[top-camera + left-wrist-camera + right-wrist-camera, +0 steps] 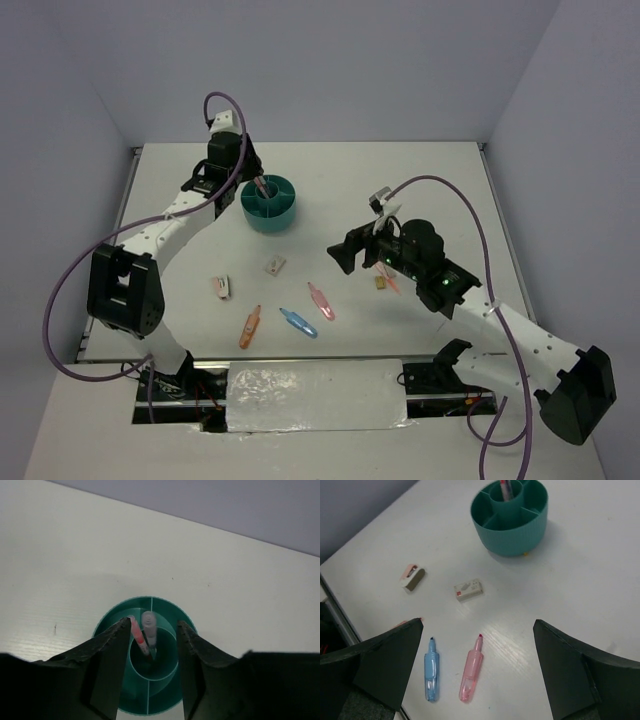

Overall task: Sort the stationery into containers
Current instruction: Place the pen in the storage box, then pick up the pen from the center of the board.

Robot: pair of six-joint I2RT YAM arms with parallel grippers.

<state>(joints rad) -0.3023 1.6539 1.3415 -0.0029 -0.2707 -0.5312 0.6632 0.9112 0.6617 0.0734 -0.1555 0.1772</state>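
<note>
Table (420,190): white, grey walls around.
Left gripper (153,628): fingers spread, empty, straddling the tube of the cup (150,599); reads as a drop-off pose.
Pens: salmon pen (137,635) and grey pen (149,624) lean in that tube, the narrow slot propping them.
Right gripper (477,625): fingers wide, empty, hovering over the pink marker (471,670), probably lining up a pick.
Beyond: blue marker (431,672) just beside it; eraser (468,589) nearer the cup.

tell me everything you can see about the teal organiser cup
The teal organiser cup is round, smooth-walled, seemingly plastic, with a central tube and divided outer compartments. It stands upright on the table, far side, left of centre. A pink pen and a grey pen lean in the tube. The left claw hangs open above it.
</note>
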